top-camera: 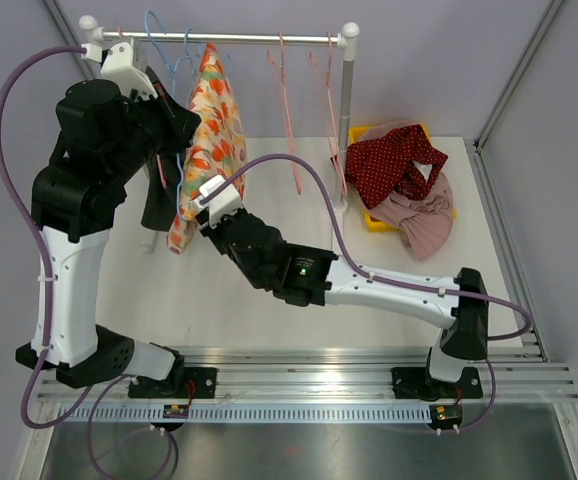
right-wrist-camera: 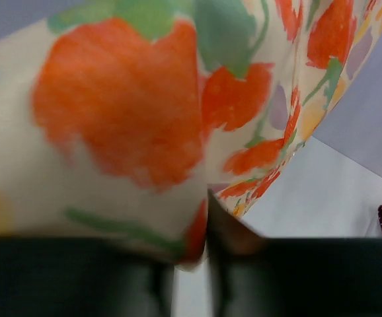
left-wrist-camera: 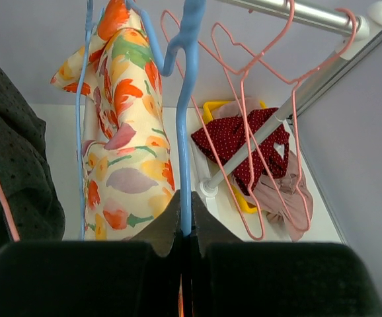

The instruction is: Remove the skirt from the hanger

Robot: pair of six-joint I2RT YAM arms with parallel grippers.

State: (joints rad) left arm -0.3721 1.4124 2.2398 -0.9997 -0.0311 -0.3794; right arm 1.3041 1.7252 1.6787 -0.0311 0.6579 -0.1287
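The floral skirt [top-camera: 214, 130], cream with orange and green flowers, hangs from a blue hanger [top-camera: 174, 55] on the white rail [top-camera: 239, 38]. My left gripper [top-camera: 166, 98] is high beside the rail, shut on the blue hanger's bar [left-wrist-camera: 187, 132], with the skirt [left-wrist-camera: 125, 158] just to its left in the wrist view. My right gripper [top-camera: 205, 200] is at the skirt's lower edge, closing on the fabric [right-wrist-camera: 125, 119]. In the right wrist view the cloth fills the frame and is not yet pinched between the fingertips [right-wrist-camera: 227, 228].
A black dotted garment [top-camera: 157, 200] hangs left of the skirt. Empty pink hangers [top-camera: 289, 100] hang further right on the rail. A yellow bin [top-camera: 364, 133] at the back right holds a red dotted garment [top-camera: 394, 160] and a pink one [top-camera: 424, 215].
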